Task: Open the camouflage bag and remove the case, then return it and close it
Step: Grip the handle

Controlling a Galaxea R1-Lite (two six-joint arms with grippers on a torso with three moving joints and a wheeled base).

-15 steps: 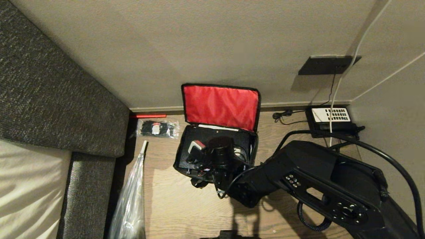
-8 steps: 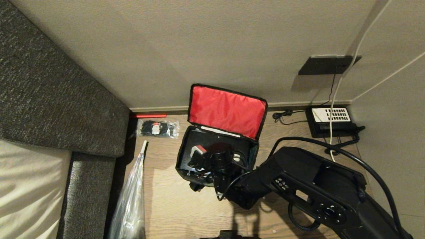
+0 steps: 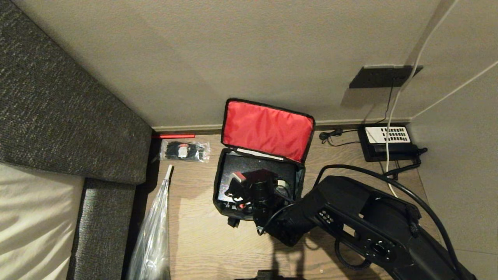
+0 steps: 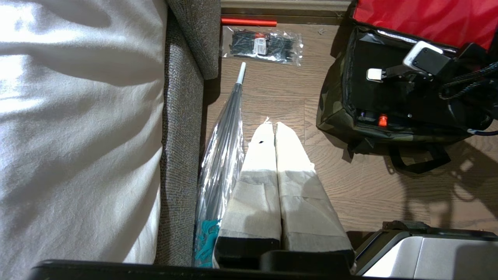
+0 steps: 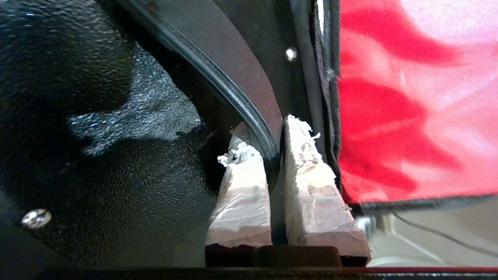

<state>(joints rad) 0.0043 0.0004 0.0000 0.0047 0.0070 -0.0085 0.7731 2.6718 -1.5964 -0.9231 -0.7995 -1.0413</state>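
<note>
Head view first, taking the camouflage bag (image 3: 258, 182) as the landmark on the wooden floor (image 3: 202, 241). Well to its left runs the grey upholstered bed edge (image 3: 105, 155). Between that edge and the bag lies one clear umbrella (image 3: 153, 233), and near the bag's far left corner, just before the wall, lies one clear packet of cable ties (image 3: 184, 151) beside one red strip (image 3: 173, 135) at the skirting. The bag itself sits open, its red lid lining (image 3: 268, 130) propped back against the wall, probably so the mouth is free for reaching in. The right gripper (image 3: 249, 186) is down inside the bag's black interior. In the right wrist view its two taped fingers (image 5: 241, 182) are pinched on a thin black rim (image 5: 233, 89), a curved edge of the case (image 5: 97, 116) by my reading, with the red lining just beside it. I judge this grip on the edge is meant for lifting the case out; the case is not yet clear of the bag. To the bag's right, against the wall, stands one black desk phone (image 3: 389, 142). The left gripper (image 4: 274, 134) hangs parked over the floor near the bag's left side, fingers pressed together and empty.
</note>
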